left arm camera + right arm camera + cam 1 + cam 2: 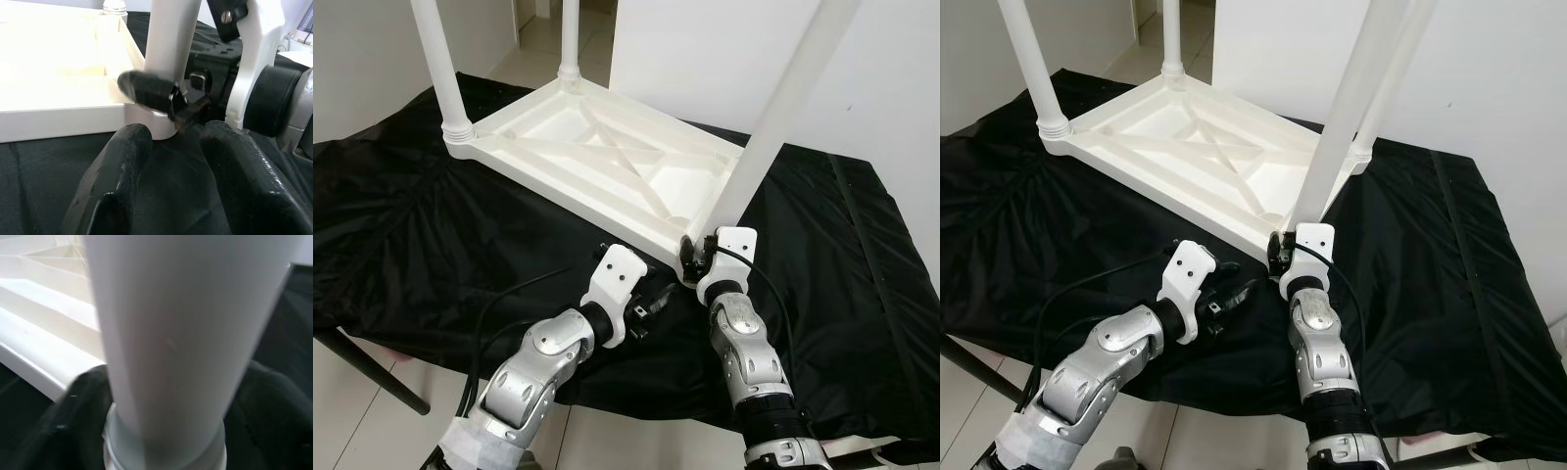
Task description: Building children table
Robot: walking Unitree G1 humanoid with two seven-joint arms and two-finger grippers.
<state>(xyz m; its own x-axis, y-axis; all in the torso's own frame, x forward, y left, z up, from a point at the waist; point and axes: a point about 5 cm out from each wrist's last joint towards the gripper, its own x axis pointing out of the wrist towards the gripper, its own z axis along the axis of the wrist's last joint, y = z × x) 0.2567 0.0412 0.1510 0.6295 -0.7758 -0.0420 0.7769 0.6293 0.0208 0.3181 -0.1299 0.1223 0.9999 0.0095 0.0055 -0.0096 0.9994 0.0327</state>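
Observation:
A white plastic children's table (607, 157) lies upside down on a black cloth (431, 235), with several legs standing up from its corners. My right gripper (697, 253) is shut on the base of the nearest leg (783, 108), where it meets the corner socket. In the right wrist view that leg (186, 333) stands between the black fingers (73, 416). My left gripper (651, 305) rests open just above the cloth, a little to the left of that corner and apart from it. The left wrist view has its fingers (122, 171) spread, facing the leg (171, 49).
The cloth-covered work surface ends near my body; its front edge (636, 406) drops to tiled floor. A dark support leg (372, 377) slants at lower left. White walls stand behind, with a doorway (538, 29) at the far left. Bare cloth lies to the right (862, 294).

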